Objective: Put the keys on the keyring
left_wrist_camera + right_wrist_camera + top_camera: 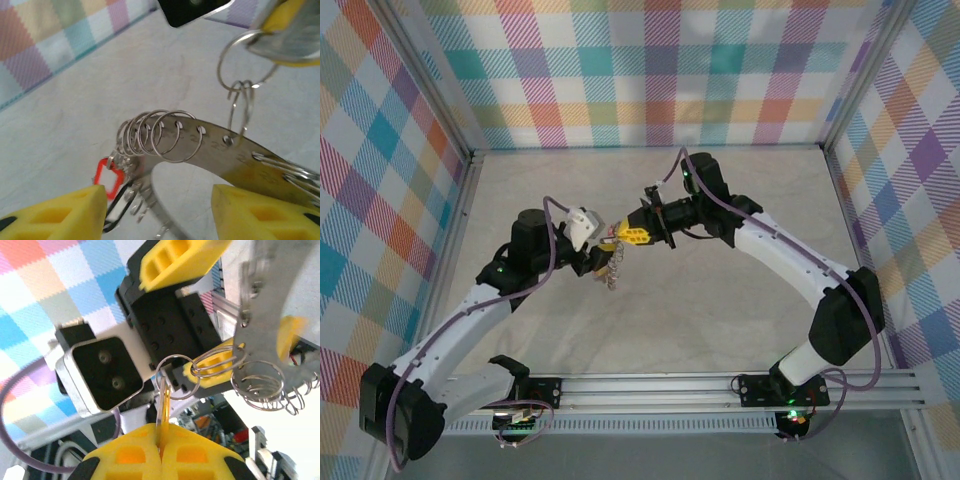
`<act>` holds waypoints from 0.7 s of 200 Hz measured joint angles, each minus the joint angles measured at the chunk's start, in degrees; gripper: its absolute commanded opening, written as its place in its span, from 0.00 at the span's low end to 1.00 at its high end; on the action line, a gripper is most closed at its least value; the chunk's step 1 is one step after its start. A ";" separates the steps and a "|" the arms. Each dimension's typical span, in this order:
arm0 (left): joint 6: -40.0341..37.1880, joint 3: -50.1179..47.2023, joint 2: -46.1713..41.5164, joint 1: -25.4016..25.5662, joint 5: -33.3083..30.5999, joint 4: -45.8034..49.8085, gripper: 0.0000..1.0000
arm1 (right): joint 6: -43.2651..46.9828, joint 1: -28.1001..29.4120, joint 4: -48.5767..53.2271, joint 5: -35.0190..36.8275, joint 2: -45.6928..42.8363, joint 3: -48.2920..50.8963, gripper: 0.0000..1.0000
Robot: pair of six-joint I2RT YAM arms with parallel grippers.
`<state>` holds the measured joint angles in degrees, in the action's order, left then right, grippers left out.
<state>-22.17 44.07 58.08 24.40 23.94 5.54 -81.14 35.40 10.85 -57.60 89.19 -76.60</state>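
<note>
The keyring hangs in the air over the middle of the desk, between the two hands. It is a flat grey metal band curved into a hoop, punched with a row of holes. Small split rings are bunched along it, and little keys and a red tag dangle toward the lower left in the left wrist view.

The left hand has its yellow fingers well apart, one on each side of the band. Whether the band rests on the 3 o'clock finger I cannot tell. The right hand has its fingers pressed together on a thin key, edge-on. That key's own ring links to a small ring threaded through a hole in the band, at 1 o'clock in the left wrist view.

My judgement is that the band itself is stiff and will not flex. It is also smooth and thin, so it is likely to swivel or slip in a loose pinch. The better hold looks like a bare stretch of its flat faces, clear of the split rings, squeezed across the flats.

The keys are light, but they are tiny and slick. Pinching the head flat between the pads, as the right hand does, leaves the ring free. The dangling cluster would probably swing and shift the balance, so slow moves suit it. The fine split rings could spring open or snag if pulled sideways.
</note>
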 measured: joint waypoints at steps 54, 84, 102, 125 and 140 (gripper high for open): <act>5.81 -3.50 -5.11 -2.03 -11.93 -1.14 0.75 | -8.33 -2.08 -3.82 5.88 0.39 2.12 0.00; 11.08 -3.54 -5.44 -3.78 -21.90 -0.42 0.83 | -13.99 -2.49 -6.29 10.67 0.35 4.72 0.00; 14.03 -3.54 -5.81 -4.39 -26.73 0.68 0.89 | -16.76 -2.75 -6.71 14.03 0.22 6.67 0.00; 17.73 -3.54 -6.60 -5.35 -31.76 1.86 0.95 | -19.41 -2.80 -5.92 19.28 -1.25 8.85 0.00; 19.96 -3.56 -7.15 -5.88 -34.16 2.32 0.99 | -20.52 -2.82 -5.60 22.25 -2.84 9.75 0.00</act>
<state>-2.22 40.51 50.94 18.52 -10.22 7.86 -101.67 32.58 5.26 -35.35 86.35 -66.85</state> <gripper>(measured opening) 0.957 0.052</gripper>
